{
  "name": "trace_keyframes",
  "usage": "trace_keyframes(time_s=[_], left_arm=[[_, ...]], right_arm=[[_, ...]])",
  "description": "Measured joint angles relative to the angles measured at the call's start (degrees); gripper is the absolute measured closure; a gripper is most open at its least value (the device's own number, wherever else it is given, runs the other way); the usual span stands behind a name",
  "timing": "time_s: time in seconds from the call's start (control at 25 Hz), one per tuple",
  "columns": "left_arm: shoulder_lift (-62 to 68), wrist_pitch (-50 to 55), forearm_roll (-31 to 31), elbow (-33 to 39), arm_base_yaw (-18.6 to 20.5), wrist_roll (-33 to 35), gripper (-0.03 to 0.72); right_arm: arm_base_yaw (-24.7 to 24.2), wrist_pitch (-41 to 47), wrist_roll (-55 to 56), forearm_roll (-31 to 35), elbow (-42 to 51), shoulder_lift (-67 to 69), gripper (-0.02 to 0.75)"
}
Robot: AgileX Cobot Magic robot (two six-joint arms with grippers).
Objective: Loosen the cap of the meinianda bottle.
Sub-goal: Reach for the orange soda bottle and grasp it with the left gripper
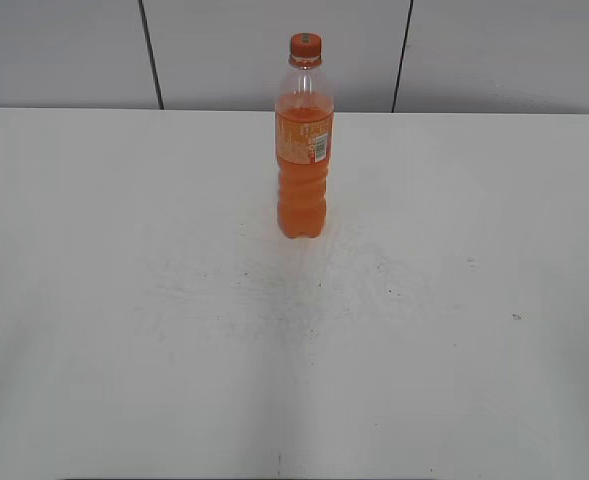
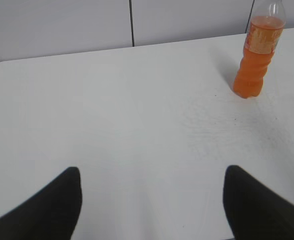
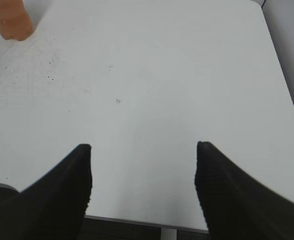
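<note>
meinianda bottle [image 1: 303, 150] upright mid-surface [image 1: 124, 300], long axis vertical, cap [image 1: 305, 46] on top; left hand [image 2: 151, 200] spread wide, bottle far ahead-right; right hand [image 3: 143, 175] also spread, bottle far ahead-left; neither clearly nearer.

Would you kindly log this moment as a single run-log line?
bottle: upright on table, untouched | cap: on | left gripper: open, empty | right gripper: open, empty
</note>
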Motion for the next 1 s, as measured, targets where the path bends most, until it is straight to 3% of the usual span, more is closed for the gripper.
trace_keyframes(time_s=[0.76,1.0], left_arm=[[0.0,-0.1,0.0,0.0,0.0,0.0,0.155],[2.4,-7.6,-0.1,-1.4,0.0,0.0,0.155]], right_arm=[[0.0,0.0,0.0,0.0,0.0,0.0,0.247],[0.0,0.0,0.0,0.0,0.0,0.0,0.247]])
